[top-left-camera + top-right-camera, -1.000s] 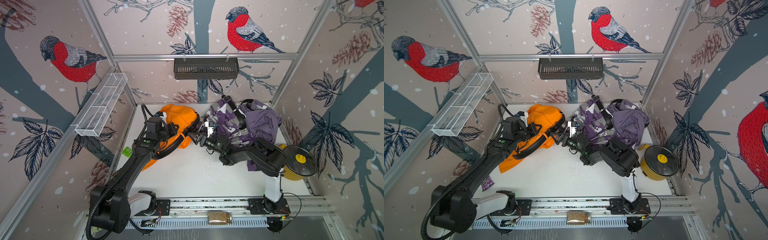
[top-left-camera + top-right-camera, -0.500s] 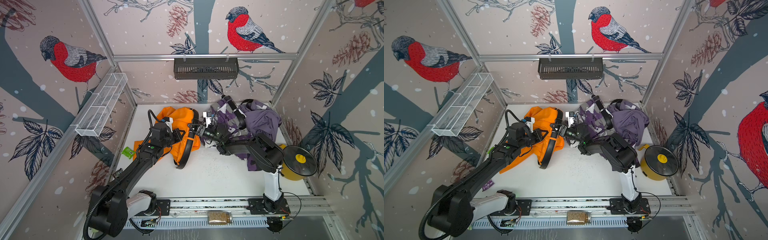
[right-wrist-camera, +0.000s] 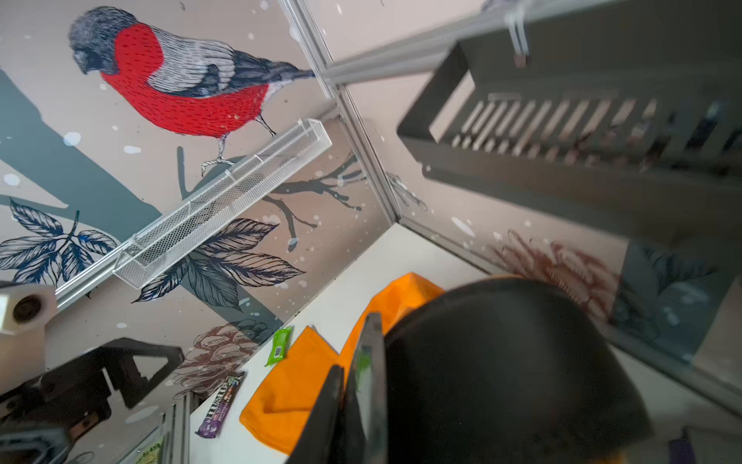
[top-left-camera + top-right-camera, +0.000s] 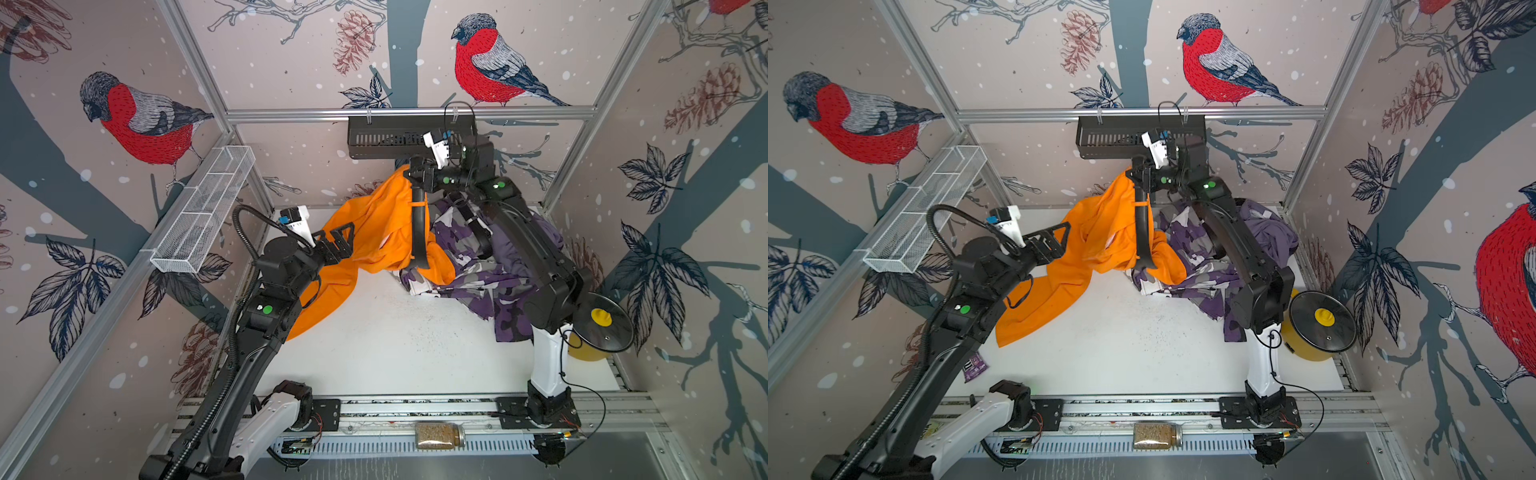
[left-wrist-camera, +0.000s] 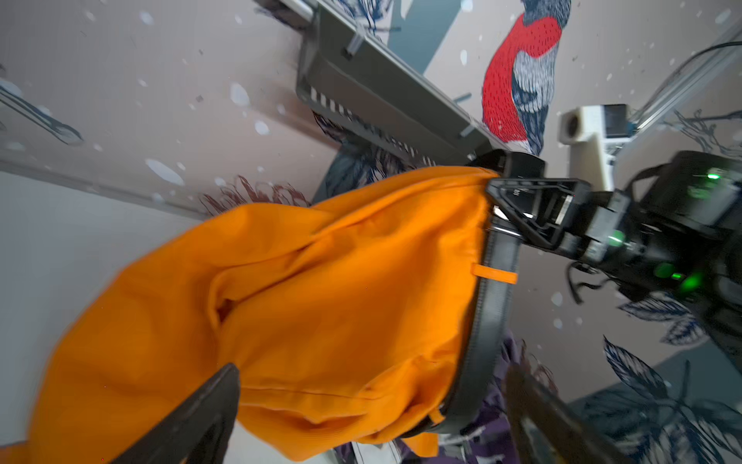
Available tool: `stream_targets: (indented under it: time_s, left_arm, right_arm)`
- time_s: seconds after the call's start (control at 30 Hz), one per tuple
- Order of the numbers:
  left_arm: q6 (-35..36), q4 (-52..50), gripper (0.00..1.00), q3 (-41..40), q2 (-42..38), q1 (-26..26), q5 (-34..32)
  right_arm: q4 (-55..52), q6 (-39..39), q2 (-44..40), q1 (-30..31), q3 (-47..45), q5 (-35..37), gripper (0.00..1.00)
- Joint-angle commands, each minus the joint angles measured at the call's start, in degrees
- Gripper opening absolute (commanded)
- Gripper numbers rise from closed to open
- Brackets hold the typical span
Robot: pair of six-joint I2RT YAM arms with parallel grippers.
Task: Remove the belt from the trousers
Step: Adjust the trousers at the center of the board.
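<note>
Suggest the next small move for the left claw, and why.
Probably close the open left claw on the orange trousers near it. The right claw holds the belt up high, the belt runs through an orange loop, and the trousers hang from it unheld.

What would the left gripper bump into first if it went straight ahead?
Most likely the orange trousers: the open left gripper points straight at the hanging cloth, and the belt lies beyond it. Depth is hard to judge.
</note>
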Motion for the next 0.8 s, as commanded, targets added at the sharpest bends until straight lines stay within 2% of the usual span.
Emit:
stream_targets:
  time_s: [0.0, 0.1, 0.2, 0.27, 0.33, 0.47, 0.53, 0.63, 0.67, 0.73, 0.77]
  left_arm:
    - [4.8, -6.2, 1.00, 3.5, 0.1, 1.5, -5.6]
    - [6.2, -6.4, 1.00, 4.6, 0.8, 2.2, -7.3]
    - [7.0, -6.9, 1.00, 5.3, 1.1, 2.5, -10.6]
    - [7.8, -7.0, 1.00, 5.3, 0.6, 2.7, -12.8]
    - [8.7, -6.6, 1.00, 4.7, 0.2, 2.9, -13.5]
    - [9.5, -4.7, 0.99, 0.6, 1.5, 2.9, -10.0]
    - [9.2, -2.5, 1.00, -3.2, 2.4, 2.9, -6.3]
    - [6.5, 2.2, 0.99, -8.6, 3.9, 2.0, -1.2]
    - [6.1, 3.4, 0.99, -9.9, 4.5, 0.9, -0.7]
    - [6.2, 4.5, 0.99, -11.4, 5.9, -2.8, -2.1]
    - [6.5, 4.7, 0.99, -11.7, 7.0, -5.0, -2.8]
  right_arm:
    - [-18.6, -11.0, 0.5, 1.0, 12.7, -1.2, 0.02]
    - [-17.6, -12.5, -4.5, 4.7, 7.1, -3.2, 0.02]
    - [-21.6, -19.4, -9.5, 13.6, -5.3, 0.6, 0.02]
    - [-19.7, -20.4, -14.0, 18.8, -20.8, 3.0, 0.02]
    - [-13.3, -17.3, -18.5, 21.5, -37.6, 5.2, 0.02]
    - [3.6, -8.2, -25.3, 21.0, -67.2, 4.7, 0.01]
    - [8.6, -4.8, -27.2, 19.4, -76.5, 5.5, 0.01]
    - [12.0, -1.9, -28.5, 16.9, -84.8, 7.6, 0.02]
    - [11.9, -1.6, -28.5, 16.2, -86.1, 8.6, 0.05]
    - [11.6, -0.7, -29.1, 14.8, -87.9, 10.6, 0.29]
    - [11.7, -0.5, -30.1, 14.1, -88.6, 10.9, 0.37]
